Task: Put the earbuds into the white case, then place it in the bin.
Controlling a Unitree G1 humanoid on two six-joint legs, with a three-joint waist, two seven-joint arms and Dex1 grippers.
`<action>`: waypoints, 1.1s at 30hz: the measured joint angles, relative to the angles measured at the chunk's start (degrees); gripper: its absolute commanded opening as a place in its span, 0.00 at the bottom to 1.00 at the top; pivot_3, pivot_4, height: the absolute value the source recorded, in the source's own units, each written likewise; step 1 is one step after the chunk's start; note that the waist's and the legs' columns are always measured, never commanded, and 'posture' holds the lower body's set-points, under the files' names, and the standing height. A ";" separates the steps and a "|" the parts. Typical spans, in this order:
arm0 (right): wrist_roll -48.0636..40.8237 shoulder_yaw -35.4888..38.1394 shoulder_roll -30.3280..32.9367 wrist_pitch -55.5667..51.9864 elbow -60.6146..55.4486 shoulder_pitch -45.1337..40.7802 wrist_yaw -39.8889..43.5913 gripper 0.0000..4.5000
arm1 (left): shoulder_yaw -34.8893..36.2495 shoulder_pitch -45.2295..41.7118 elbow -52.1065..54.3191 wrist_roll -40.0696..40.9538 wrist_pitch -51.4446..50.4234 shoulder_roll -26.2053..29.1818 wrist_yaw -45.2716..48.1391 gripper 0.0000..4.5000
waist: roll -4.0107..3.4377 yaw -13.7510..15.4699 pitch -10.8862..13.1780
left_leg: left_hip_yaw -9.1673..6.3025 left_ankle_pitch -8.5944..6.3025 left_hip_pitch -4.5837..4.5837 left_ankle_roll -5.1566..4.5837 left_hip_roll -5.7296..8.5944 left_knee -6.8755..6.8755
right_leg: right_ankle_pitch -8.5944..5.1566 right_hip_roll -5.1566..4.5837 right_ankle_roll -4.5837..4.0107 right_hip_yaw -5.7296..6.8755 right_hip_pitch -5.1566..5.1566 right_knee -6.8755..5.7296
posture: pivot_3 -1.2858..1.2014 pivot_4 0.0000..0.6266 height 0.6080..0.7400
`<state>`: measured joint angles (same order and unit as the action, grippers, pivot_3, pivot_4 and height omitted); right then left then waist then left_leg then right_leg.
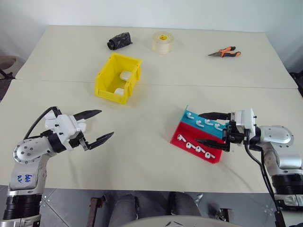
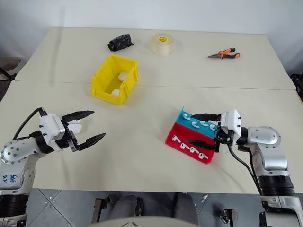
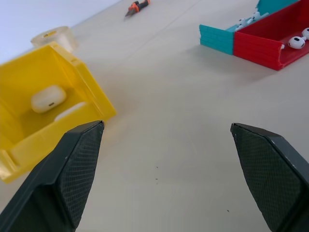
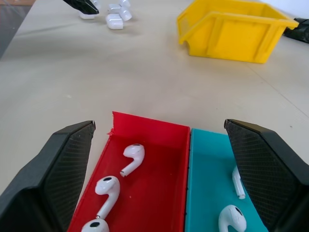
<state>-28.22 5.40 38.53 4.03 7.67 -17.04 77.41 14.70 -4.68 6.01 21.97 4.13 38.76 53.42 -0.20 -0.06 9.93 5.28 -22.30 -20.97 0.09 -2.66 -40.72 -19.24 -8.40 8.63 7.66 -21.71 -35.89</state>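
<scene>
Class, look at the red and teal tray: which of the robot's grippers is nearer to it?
The right. The right gripper hangs over the tray's right end, open fingers straddling it. The left gripper is far across the table, nearer the yellow bin.

Left gripper (image 3: 169,169) gapes wide over bare table (image 3: 169,96); off one finger sits the yellow bin (image 3: 91,92) holding a white case (image 3: 48,98), and past the other, the red and teal tray (image 3: 256,46) with earbuds (image 3: 296,42).
</scene>
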 measured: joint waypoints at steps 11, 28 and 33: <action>-1.26 -2.90 -9.50 3.06 -1.02 -0.90 1.80 1.00 | 10.05 14.03 15.73 1.84 -13.99 -7.07 -20.18 0.99 | 0.02 -0.31 0.02 | -0.08 0.00 0.02 0.00 -0.06 0.01 | 0.00 0.00 0.00 -0.02 0.02 -0.02 | 0.52 0.24 1.00; -3.96 -5.56 -14.36 0.82 -1.92 -4.61 4.27 1.00 | 24.90 27.92 39.85 10.73 -46.64 -17.35 -50.15 0.99 | 0.10 1.08 0.02 | -0.20 -0.01 0.04 -0.01 -0.05 -0.15 | -0.02 -0.04 -0.04 -0.09 0.16 0.00 | 0.52 0.24 1.00; -3.89 -6.20 -14.39 -0.50 -1.63 -6.92 4.25 1.00 | 32.48 15.67 39.34 21.77 -74.38 -4.95 -55.19 0.99 | 0.10 0.87 0.02 | -0.66 -0.01 0.06 -0.01 -0.02 -0.15 | -0.02 0.00 -0.05 -0.07 0.15 -0.05 | 0.52 0.24 1.00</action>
<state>-32.11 -0.80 24.14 3.53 6.03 -23.96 81.66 47.18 10.99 45.34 43.74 -70.25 33.81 -1.77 -0.10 0.80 9.95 4.63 -22.30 -20.91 0.08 -2.68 -40.87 -19.26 -8.40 8.58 7.59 -21.55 -35.94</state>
